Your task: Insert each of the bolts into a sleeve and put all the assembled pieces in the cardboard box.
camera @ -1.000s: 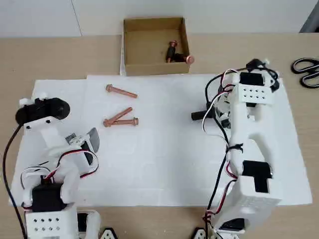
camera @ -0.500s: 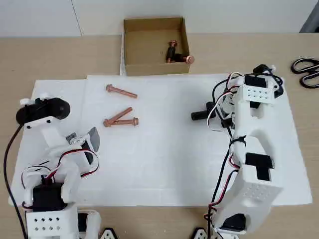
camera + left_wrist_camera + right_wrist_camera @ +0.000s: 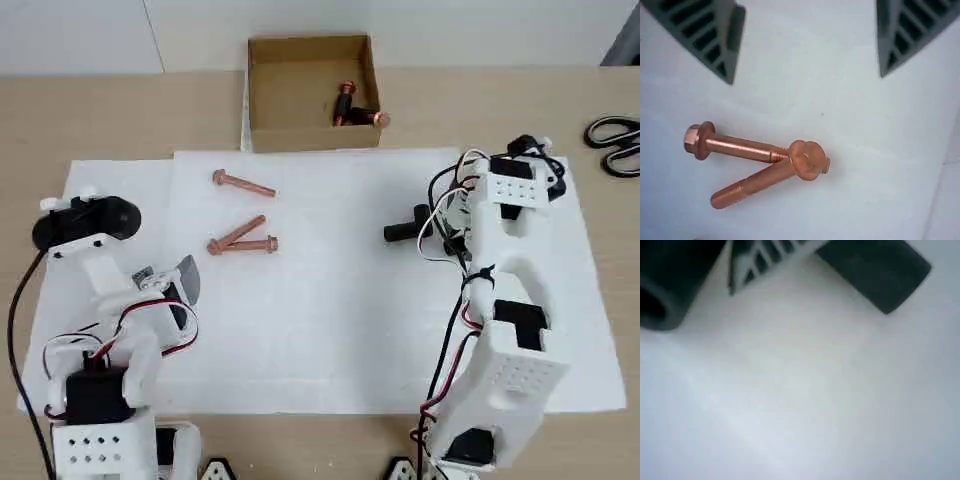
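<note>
left wrist view: crossed bolts [image 3: 740, 148] lie beyond the claw [image 3: 806, 77].

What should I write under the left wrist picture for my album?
Open left hand facing two copper bolts that meet in a V on the white sheet.

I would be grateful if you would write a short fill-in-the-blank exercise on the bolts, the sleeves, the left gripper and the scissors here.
1. The loose bolts on the white sheet number ___.
2. The left gripper has its jaws ___.
3. The sleeves on the sheet are ___ in colour.
4. The scissors lie on the bare table, on the ___ arm's side.
Missing words: three; open; black; right.
</note>
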### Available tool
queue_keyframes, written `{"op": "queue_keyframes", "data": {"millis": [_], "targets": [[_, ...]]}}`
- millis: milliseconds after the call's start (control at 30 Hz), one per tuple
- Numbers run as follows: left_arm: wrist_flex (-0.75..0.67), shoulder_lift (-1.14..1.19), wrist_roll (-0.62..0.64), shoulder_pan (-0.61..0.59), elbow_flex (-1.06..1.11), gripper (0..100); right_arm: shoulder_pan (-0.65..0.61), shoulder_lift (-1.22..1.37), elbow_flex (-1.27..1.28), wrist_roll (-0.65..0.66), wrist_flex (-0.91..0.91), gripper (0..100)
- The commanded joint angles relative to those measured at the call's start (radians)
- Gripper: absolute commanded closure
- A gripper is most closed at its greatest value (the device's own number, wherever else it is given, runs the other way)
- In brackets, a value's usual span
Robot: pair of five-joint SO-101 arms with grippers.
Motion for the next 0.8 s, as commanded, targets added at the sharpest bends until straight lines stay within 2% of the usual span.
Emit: {"op": "queue_keyframes", "data": {"millis": [0,333,500,767], "targets": [[-0.025,-0.009,0.0,0.0,-0.002,82,0.027,0.007,-0.035,0.002,-0.025,85.5],[-0.025,-0.009,0.0,0.0,-0.002,82,0.027,0.004,-0.032,0.002,-0.021,86.0],[-0.025,-0.009,0.0,-0.002,-0.002,82,0.027,0.004,-0.031,0.002,-0.019,99.8],[-0.025,-0.009,0.0,0.0,-0.002,82,0.027,0.002,-0.035,0.002,0.022,99.5]]}}
